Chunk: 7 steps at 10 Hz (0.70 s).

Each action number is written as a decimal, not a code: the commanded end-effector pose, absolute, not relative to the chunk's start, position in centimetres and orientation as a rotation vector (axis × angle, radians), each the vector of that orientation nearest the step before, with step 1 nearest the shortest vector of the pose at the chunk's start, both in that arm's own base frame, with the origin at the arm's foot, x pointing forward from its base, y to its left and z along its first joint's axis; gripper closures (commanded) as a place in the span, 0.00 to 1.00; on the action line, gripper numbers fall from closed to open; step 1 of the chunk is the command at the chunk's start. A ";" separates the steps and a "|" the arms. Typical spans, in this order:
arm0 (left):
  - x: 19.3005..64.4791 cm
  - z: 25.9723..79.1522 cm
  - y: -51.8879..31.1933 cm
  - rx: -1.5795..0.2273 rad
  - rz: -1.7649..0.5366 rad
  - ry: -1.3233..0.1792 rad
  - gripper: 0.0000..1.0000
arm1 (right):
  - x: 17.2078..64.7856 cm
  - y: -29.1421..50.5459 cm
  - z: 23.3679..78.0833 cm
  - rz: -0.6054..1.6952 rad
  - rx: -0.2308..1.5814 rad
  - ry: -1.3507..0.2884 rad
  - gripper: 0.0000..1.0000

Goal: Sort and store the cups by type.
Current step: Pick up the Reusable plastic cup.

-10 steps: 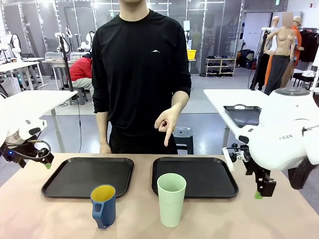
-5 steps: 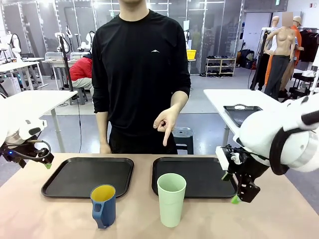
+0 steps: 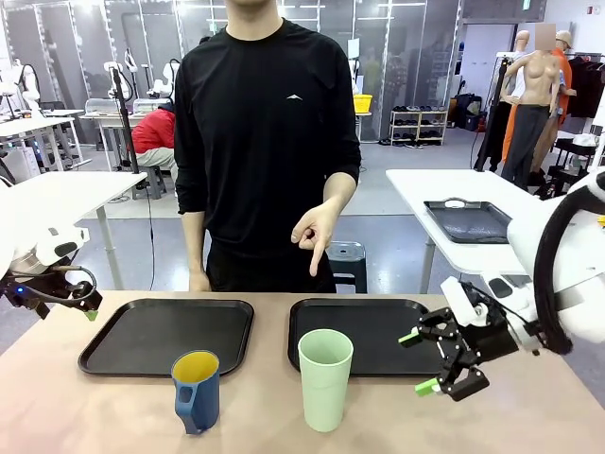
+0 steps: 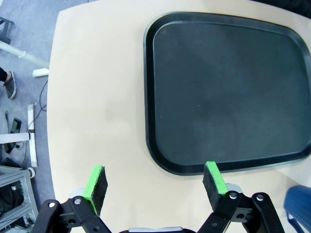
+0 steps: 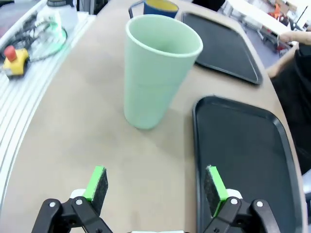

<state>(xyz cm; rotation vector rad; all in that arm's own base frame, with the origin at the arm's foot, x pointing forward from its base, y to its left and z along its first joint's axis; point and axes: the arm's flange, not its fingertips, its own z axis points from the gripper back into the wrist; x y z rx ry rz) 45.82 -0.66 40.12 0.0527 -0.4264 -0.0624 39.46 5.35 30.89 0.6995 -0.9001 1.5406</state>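
On the table [image 3: 85, 416] in the front view, the mint-green tumbler [image 3: 325, 378] stands upright just in front of the right tray [image 3: 378, 326]. The dark-blue cup [image 3: 197, 390], yellow inside and with its handle turned toward the camera, sits in front of the left tray [image 3: 161, 331]. Both cups are on the bare tabletop, not on either tray, with a gap between them. The right gripper [image 3: 417, 361] hangs low over the table to the right of the tumbler, near it but not touching, with its green pads spread apart and nothing between them. The left gripper [image 3: 90, 310] is way off at the left edge, just past the left tray's corner, and from here I can't really tell how its jaws stand. Across the table, the person's hand [image 3: 315, 232] points a finger down toward the right tray.

In the left wrist view, the left gripper [image 4: 155, 180] has its jaws wide open and empty, looking down at the table next to the left tray [image 4: 228, 92]. A bit of the dark-blue cup [image 4: 299, 213] pokes in at the bottom right corner.

In the right wrist view, the right gripper [image 5: 155, 183] is also spread wide with nothing in it. The mint-green tumbler [image 5: 158, 73] is straight ahead of the fingers, clear of them, standing beside the right tray [image 5: 243, 160]. The dark-blue cup [image 5: 155, 6] peeks out behind the tumbler's rim.
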 end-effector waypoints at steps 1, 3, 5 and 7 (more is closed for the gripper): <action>45.9 40.1 -0.6 0.053 -0.060 -0.424 0.00 | 38.4 5.6 27.7 1.503 0.785 -0.931 0.00; 45.9 40.1 -0.6 0.053 -0.060 -0.424 0.00 | 39.0 6.0 26.3 1.442 0.908 -0.980 0.00; 45.9 40.1 -0.6 0.053 -0.060 -0.424 0.00 | 39.7 6.2 25.2 1.393 1.002 -1.034 0.00; 45.9 40.1 -0.6 0.053 -0.060 -0.424 0.00 | 40.3 6.6 24.8 1.349 1.040 -1.073 0.00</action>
